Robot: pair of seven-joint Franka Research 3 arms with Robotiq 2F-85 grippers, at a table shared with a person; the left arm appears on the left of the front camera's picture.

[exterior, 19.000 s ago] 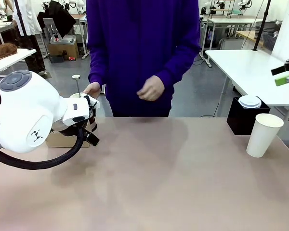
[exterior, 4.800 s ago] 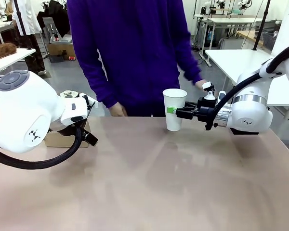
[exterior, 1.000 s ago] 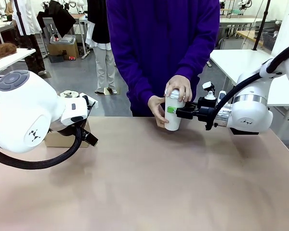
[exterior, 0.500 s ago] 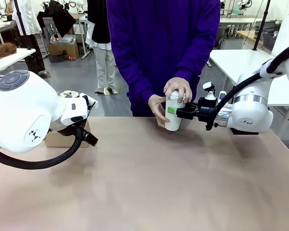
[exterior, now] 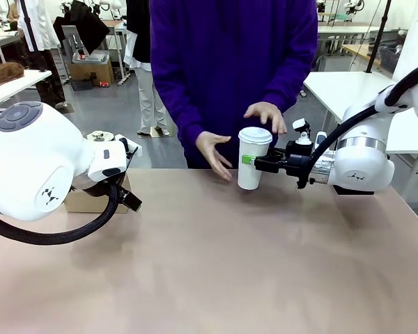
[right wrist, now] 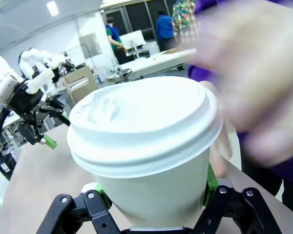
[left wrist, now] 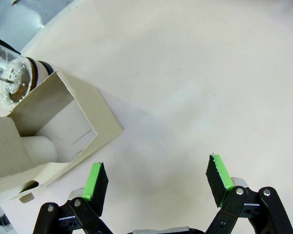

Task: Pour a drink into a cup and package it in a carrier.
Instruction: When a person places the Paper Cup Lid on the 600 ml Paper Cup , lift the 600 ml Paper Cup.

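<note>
Your right gripper [exterior: 253,161] is clamped on the cup [exterior: 251,167]: one green pad [right wrist: 100,191] presses each side of its wall, about halfway up. In the right wrist view the cup [right wrist: 154,180] rises straight out of the fingers toward 12 o'clock. Its long axis is upright, with the wide mouth up and the narrow base down by the table [exterior: 209,264]. A white domed lid [exterior: 255,135] is seated on the rim. The wall is plain white paper, and I read no print on it.

From the cup outward, the person's hands are both open and off it — one hand [exterior: 212,153] is at 9 o'clock and the other [exterior: 265,115] hovers at about 1 o'clock above the lid. The cup stands near the table's far edge, right of middle, and your right arm reaches it from 3 o'clock.

Your left gripper [left wrist: 157,178] has its fingers spread wide over bare tabletop, holding nothing. The carrier [left wrist: 63,124] lies at 9 to 10 o'clock of the finger gap, close to one pad but not touching it, with its square pockets open. A clear glass pitcher [left wrist: 12,78] stands against the carrier's far corner — at 10 o'clock.
</note>
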